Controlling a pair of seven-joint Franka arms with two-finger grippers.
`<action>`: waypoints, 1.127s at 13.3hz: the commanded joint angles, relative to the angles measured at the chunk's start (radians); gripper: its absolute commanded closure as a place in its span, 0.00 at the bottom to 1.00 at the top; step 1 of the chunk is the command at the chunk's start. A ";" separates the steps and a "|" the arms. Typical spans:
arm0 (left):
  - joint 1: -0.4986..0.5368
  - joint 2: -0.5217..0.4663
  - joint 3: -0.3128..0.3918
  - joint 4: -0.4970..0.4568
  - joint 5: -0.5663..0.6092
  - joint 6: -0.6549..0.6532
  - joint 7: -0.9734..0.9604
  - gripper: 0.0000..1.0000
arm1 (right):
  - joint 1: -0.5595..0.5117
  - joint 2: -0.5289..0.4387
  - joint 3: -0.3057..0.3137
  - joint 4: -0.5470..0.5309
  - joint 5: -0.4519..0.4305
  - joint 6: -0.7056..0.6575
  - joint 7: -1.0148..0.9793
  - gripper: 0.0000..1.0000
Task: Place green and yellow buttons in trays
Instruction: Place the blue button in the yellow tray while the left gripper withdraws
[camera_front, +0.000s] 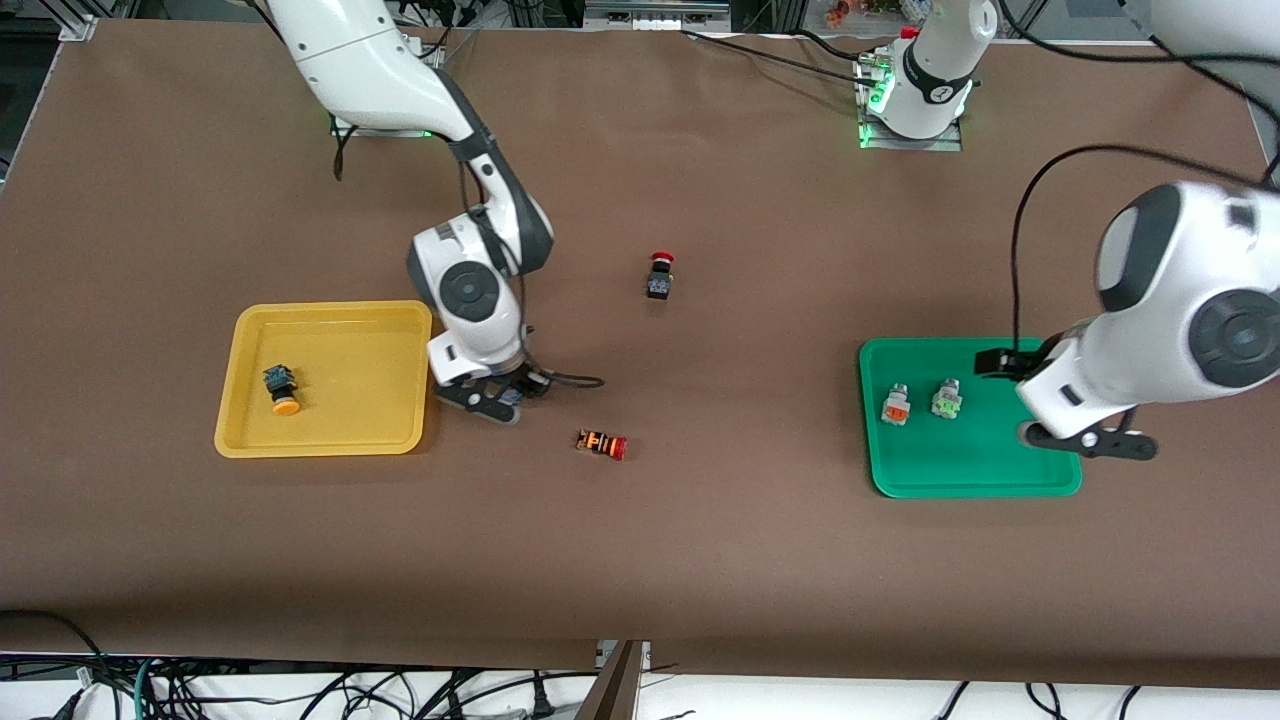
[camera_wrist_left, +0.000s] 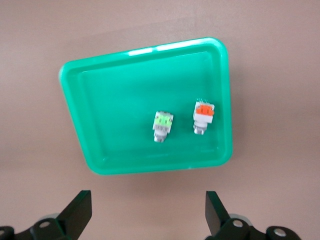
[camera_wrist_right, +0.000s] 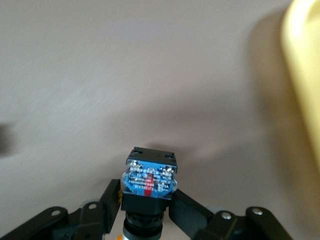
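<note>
The black-bodied button (camera_wrist_right: 149, 192) I carry sits clamped between the fingers (camera_wrist_right: 111, 200) of my right end effector (camera_front: 493, 394), its long axis lying level across the line of my fingers, blue terminal end pointing out to one side and its cap end to the other, where I cannot make out the cap colour. My right end effector is closed on it, low over the bare brown tabletop (camera_front: 700, 560) just beside the yellow tray (camera_front: 325, 320), at that tray's edge toward the left arm's end.

In the yellow tray lies the other black-bodied button (camera_front: 282, 389), on its side, its yellow-orange cap pointing toward the front camera and its body away from it.

My left end effector (camera_front: 1085, 441) hangs open, fingers (camera_wrist_left: 77, 212) spread wide and holding nothing, over the green tray (camera_front: 970, 480) at its edge toward the left arm's end. In that tray the green-faced button (camera_wrist_left: 162, 125) and the orange-faced button (camera_wrist_left: 203, 116) lie side by side, near each other but apart, their long axes roughly parallel.

On the open tabletop between the trays are a black-bodied button with a red cap (camera_front: 660, 275), and nearer the front camera an orange-striped button with a red cap (camera_front: 602, 444) lying on its side
</note>
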 joint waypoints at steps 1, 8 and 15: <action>-0.017 -0.039 0.008 0.081 -0.032 -0.085 0.000 0.00 | -0.056 -0.058 -0.044 -0.008 0.015 -0.087 -0.249 1.00; -0.240 -0.502 0.316 -0.484 -0.258 0.323 -0.233 0.00 | -0.271 -0.085 -0.054 -0.078 0.059 -0.091 -0.703 1.00; -0.209 -0.494 0.309 -0.358 -0.249 0.135 -0.076 0.00 | -0.319 -0.135 -0.066 -0.123 0.169 -0.103 -0.868 0.01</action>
